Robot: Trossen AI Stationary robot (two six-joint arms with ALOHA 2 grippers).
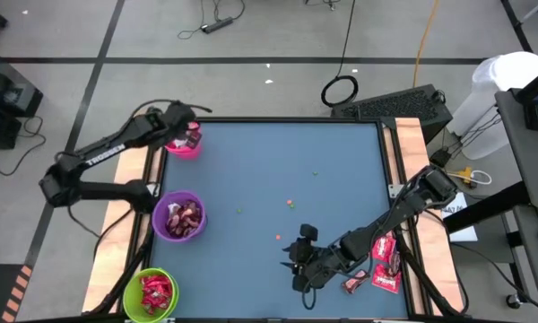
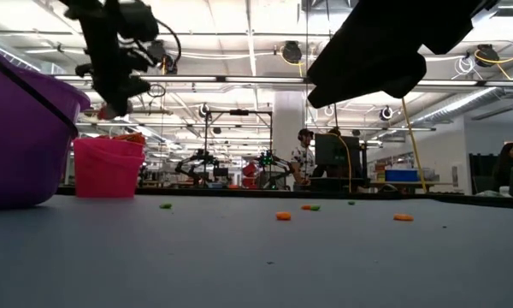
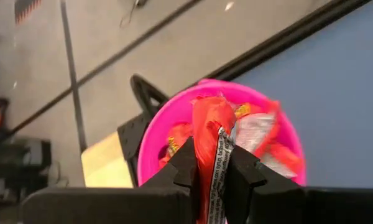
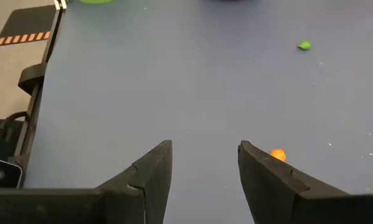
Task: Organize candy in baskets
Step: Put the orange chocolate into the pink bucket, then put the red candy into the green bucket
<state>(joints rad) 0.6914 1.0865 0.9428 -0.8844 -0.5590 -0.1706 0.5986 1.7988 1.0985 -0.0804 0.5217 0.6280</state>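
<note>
The left gripper (image 3: pixel 212 171) hangs over the pink basket (image 1: pixel 185 144), its fingers clamped on a red candy (image 3: pixel 210 140) whose lower end they hide. The purple basket (image 1: pixel 179 217) and green basket (image 1: pixel 150 294) hold more. The right gripper (image 4: pixel 205 163), fingers apart and empty, is above the counter (image 1: pixel 278 170); its arm partly covers some candies (image 1: pixel 384 266).

Orange speck (image 4: pixel 277 154), green speck (image 4: pixel 304 45) on blue table (image 1: pixel 341 170).

This is a robotics lab in a big open industrial hall: exposed ceiling ducts (image 2: pixel 239 81) and strip lights run over rows of workstations with other robot arms (image 2: pixel 201 162), monitors (image 2: pixel 338 154) and seated people (image 2: pixel 506 167), while cables (image 1: pixel 217 20) trail across the concrete floor (image 1: pixel 269 45) beside the counter (image 1: pixel 278 170).
</note>
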